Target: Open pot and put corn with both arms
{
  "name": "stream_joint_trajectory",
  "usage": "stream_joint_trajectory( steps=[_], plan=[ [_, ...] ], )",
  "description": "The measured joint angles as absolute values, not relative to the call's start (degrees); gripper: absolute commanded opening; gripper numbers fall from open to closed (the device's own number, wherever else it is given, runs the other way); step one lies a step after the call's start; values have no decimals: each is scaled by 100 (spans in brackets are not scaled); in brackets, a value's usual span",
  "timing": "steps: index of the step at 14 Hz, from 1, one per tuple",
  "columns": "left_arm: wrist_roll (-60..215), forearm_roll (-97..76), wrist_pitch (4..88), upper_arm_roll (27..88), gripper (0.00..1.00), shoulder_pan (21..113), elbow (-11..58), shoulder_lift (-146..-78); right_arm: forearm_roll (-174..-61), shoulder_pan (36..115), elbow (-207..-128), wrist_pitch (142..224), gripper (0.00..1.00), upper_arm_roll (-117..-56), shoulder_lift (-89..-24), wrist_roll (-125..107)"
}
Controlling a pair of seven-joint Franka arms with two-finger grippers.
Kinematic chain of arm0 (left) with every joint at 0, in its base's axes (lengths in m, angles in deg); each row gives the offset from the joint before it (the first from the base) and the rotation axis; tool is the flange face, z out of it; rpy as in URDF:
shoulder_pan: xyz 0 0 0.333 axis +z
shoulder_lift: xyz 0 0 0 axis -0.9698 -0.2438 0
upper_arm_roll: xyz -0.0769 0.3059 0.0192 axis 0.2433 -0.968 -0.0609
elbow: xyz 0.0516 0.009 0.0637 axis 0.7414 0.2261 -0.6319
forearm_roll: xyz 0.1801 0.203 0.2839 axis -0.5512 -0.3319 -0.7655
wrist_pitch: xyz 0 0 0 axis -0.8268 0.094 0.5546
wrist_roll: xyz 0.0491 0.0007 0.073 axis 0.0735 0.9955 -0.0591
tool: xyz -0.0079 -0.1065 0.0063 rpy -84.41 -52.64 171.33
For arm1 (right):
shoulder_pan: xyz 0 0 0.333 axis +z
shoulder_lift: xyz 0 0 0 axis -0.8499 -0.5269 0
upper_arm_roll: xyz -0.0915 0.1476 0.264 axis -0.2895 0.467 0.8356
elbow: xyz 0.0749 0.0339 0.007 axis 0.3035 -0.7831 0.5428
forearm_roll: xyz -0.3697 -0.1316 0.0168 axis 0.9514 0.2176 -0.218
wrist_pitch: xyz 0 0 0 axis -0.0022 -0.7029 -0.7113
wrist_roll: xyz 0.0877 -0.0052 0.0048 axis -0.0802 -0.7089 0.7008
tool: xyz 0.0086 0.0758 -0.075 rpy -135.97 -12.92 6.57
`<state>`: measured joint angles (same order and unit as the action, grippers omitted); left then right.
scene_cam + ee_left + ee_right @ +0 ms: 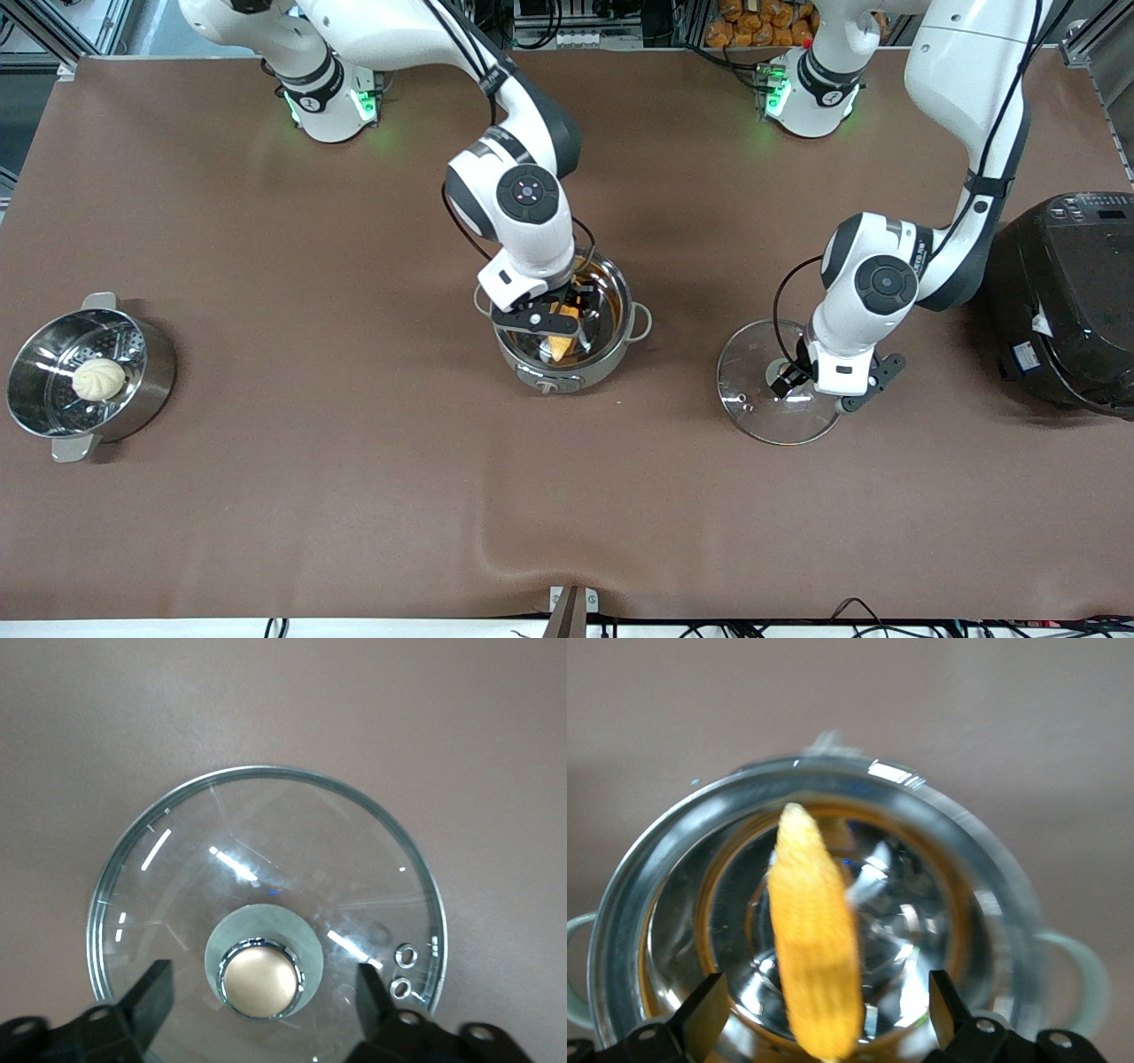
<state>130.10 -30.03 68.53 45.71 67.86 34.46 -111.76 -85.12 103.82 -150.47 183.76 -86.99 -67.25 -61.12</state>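
Noted at nine o'clock on the bench a steel steamer pot with a white bun inside, well apart from the work. Found the pot at the middle, lid off, with the right hand directly over its mouth. Saw in the right wrist view that hand with fingers spread wide and gripping nothing, the corn between them but touching neither. Placed the corn inside the pot's rim, straight below the hand, long axis roughly twelve to six and tilted, tapered tip toward six. Judged the right arm much the nearer to it, and a straight lift clear of the rim as the likely next need. Could not tell whether the cob lay on the pot's floor or leaned on its wall; blurred, with the lower end cut off in the wrist view and partly hidden by the hand from the front. Found at three o'clock from the pot the glass lid flat on the bench, the left hand over it. Saw that hand with fingers apart on either side of the tan knob, not touching it. Noted a black rice cooker at the bench's three o'clock edge.
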Motion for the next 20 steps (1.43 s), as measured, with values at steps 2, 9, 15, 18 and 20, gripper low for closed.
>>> stream_joint_trajectory(
  steps=[2, 9, 15, 18, 20],
  plan=[
    [12727, -3004, 6505, 4571, 100, 6796, 3409, -10901, -8503, 9809, -15024, 17808, 100, -8749, -6182, -5543],
    [11300, -3003, 5039, 4572, 100, 7008, 3270, -9180, -8501, 7529, -15283, 16675, 100, -8770, -4823, -3351],
    [9354, -2622, 2742, 4561, 100, 7128, 2226, -8619, -8090, 6426, -15486, 15852, 100, -8769, -3766, -1597],
    [8182, -2440, 1757, 4541, 100, 7304, 1469, -8562, -8050, 6156, -15626, 15496, 100, -8768, -3419, -958],
    [7560, -2282, 1433, 4516, 100, 7393, 1227, -8538, -8050, 6141, -15692, 15433, 100, -8757, -3314, -867]
  ],
)
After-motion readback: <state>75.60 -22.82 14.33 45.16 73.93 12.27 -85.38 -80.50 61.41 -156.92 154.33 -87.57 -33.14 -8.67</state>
